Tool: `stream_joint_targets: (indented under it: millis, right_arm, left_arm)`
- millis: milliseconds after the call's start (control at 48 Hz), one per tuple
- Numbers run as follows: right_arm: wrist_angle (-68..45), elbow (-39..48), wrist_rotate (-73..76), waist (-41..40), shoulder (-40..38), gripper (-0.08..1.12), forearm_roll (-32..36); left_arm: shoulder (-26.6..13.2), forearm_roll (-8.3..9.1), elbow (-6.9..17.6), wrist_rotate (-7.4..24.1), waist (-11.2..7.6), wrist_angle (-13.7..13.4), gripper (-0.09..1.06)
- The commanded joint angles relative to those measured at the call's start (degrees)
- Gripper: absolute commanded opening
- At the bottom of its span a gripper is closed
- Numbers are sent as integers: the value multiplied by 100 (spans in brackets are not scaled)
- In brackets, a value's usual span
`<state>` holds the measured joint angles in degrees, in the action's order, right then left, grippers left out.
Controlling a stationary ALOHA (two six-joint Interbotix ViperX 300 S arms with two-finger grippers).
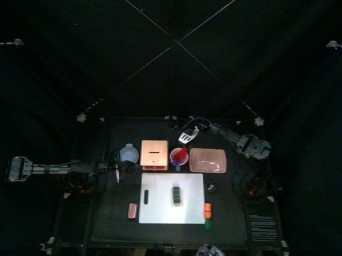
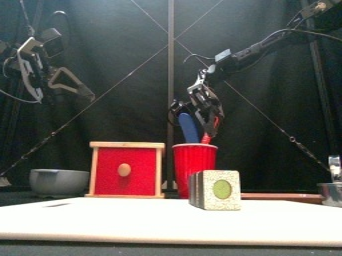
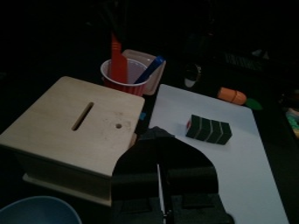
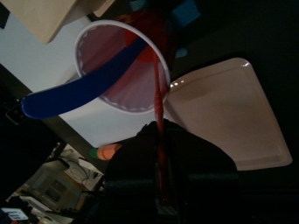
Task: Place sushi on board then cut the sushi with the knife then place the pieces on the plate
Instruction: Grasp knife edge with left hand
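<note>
The dark green sushi roll (image 1: 177,194) (image 2: 215,189) (image 3: 211,129) lies whole on the white cutting board (image 1: 158,212) (image 3: 233,162). Behind the board stands the red cup (image 1: 179,158) (image 2: 195,168) (image 4: 107,61) holding a blue knife (image 2: 189,127) (image 4: 76,94) and a red knife (image 4: 152,83). My right gripper (image 1: 189,134) (image 2: 201,108) (image 4: 158,140) hangs right over the cup, shut on the red knife's thin handle. The pink plate (image 1: 210,160) (image 4: 233,109) lies right of the cup. My left gripper (image 1: 118,172) (image 3: 162,179) is raised at the table's left, shut and empty.
A wooden box (image 1: 155,153) (image 2: 126,170) (image 3: 76,127) stands left of the cup, with the blue-grey bowl (image 1: 130,153) (image 2: 58,181) further left. A small pinkish-red toy lies beside the board's left edge and orange ones beside its right edge, and a green one (image 1: 210,225) lies near the front.
</note>
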<state>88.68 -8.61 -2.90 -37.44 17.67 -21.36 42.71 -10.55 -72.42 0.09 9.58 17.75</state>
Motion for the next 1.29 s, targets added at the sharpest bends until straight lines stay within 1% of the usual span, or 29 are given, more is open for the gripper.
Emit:
stream_joint_targets:
  millis: [21, 354, 542, 667, 792, 1042, 1292]
  right_arm:
    - [97, -141, -9, 18, -158, 39, -97]
    - [229, -299, 0, 53, -290, 39, -79]
    - [308, -554, 18, 53, -404, 38, -62]
    - [343, -633, 18, 53, -466, 38, -62]
    - [378, -677, 0, 53, -589, 38, 53]
    - [413, -712, 0, 35, -1002, 38, 149]
    - [431, -703, -9, 44, -1670, 38, 255]
  left_arm:
    - [-9, -9, 70, 0, 18, 18, -2]
    - [-9, -9, 70, -9, 18, 18, -2]
    - [-9, -62, 70, -9, 18, 26, -2]
    - [-18, -62, 70, -9, 18, 26, -2]
    - [-18, -62, 79, -9, 18, 26, -2]
    - [-9, -62, 97, -18, 9, 26, -2]
    - [-9, -62, 158, 0, 18, 62, -2]
